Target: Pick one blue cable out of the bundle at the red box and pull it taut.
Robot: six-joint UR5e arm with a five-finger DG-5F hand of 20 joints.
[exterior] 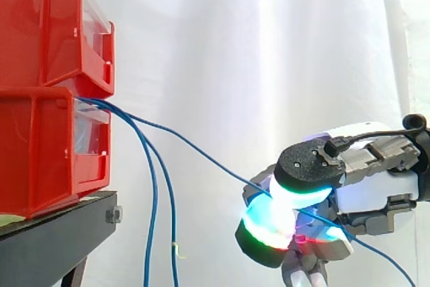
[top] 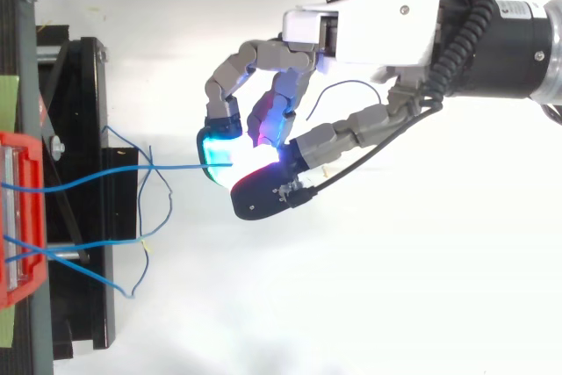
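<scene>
From the side, my hand (exterior: 363, 189) sits low at the right, well apart from the stacked red bins (exterior: 40, 146), which stand on the black stand (exterior: 54, 233) at the left. My fingers are curled, and the glowing pads (exterior: 299, 196) are pressed together on one blue cable (exterior: 201, 150), so I have it pinched. The cable leaves the seam between the upper and lower bins, above the stand's right-hand edge, and slopes down and to the right straight into my pinch. Its loose tail (exterior: 376, 253) trails past my palm toward the lower right corner. Two other blue cables (exterior: 153, 220) hang down from the same seam, just beside the stand's edge and apart from me.

From above, my hand (top: 360, 32) reaches in from the right, with the cyan pad (top: 215, 147) and the thumb closed on the cable (top: 176, 165). The cable runs almost level from the red bin (top: 18, 217) across the stand (top: 88, 129) to my fingertips, so its long axis points directly from the bin toward me. The remaining cables loop and cross near the stand's outer edge.

The cable shows a slight bow, so I judge it nearly taut but not quite. Its anchor lies ahead of my fingertips along that line, so drawing directly away from the bins should take up the last slack.
</scene>
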